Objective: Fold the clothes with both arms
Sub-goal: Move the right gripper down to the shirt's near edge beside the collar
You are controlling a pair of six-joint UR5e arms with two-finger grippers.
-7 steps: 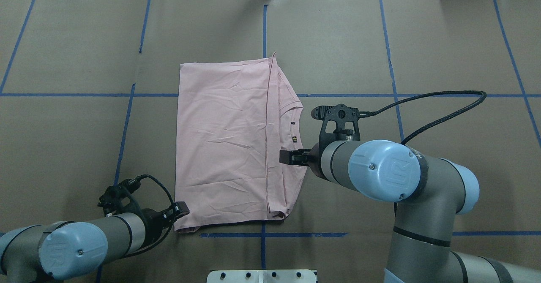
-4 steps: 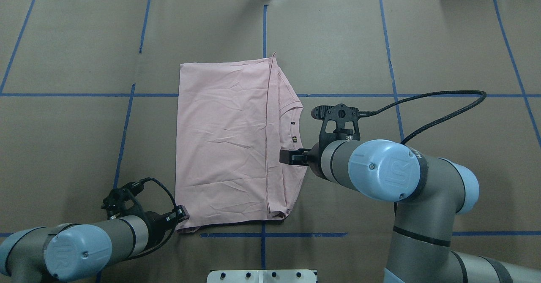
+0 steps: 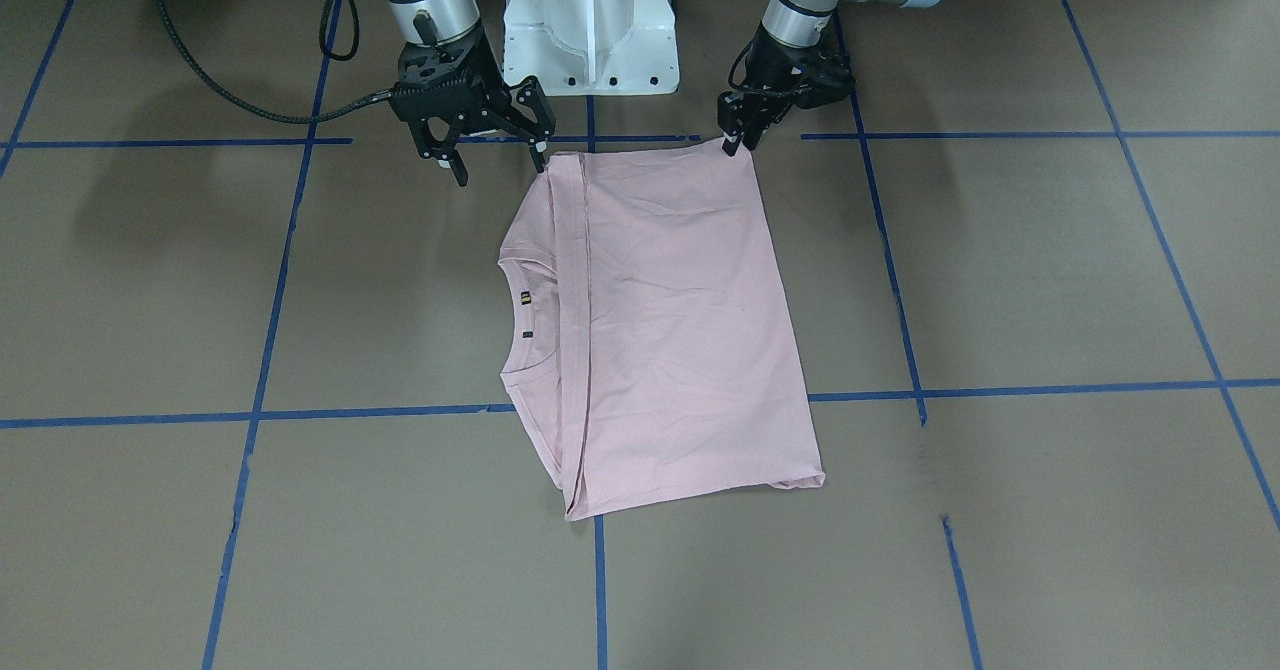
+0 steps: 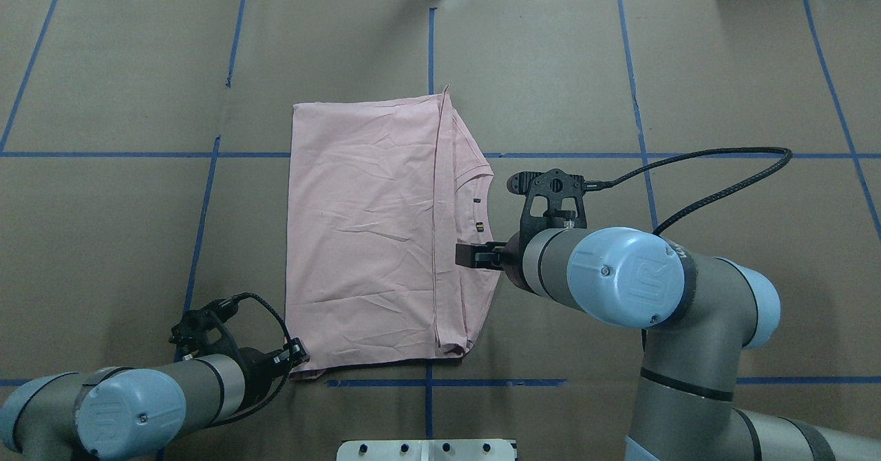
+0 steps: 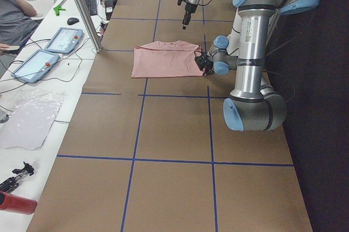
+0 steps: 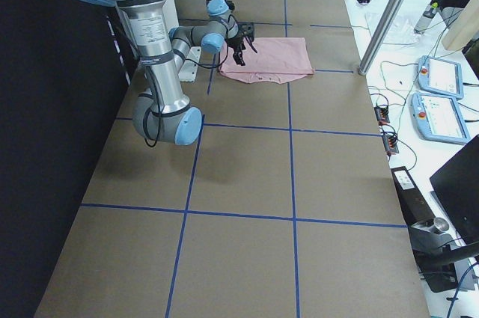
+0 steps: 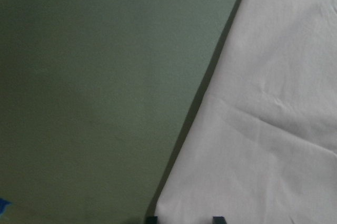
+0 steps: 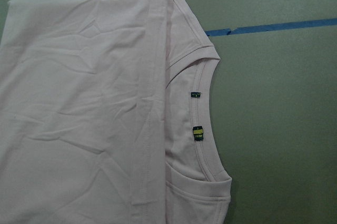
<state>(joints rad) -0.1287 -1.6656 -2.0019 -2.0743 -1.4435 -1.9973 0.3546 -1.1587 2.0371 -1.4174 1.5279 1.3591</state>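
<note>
Closer now, my left jaws sit parted at the T-shirt (image 4: 365,241) corner; my right jaws gape. Limp, light cotton: pinch corners.

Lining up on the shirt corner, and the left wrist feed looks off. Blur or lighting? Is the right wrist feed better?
Left wrist view: dim and soft; the T-shirt reads grey-white, a dark shadow lines its edge, only the tips of the fingers show at the bottom. Right wrist view: sharp, evenly lit, collar tags crisp.

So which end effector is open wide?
The right end effector, fingers spread, over the shirt's collar side. The left end effector sits narrow at a corner.
</note>
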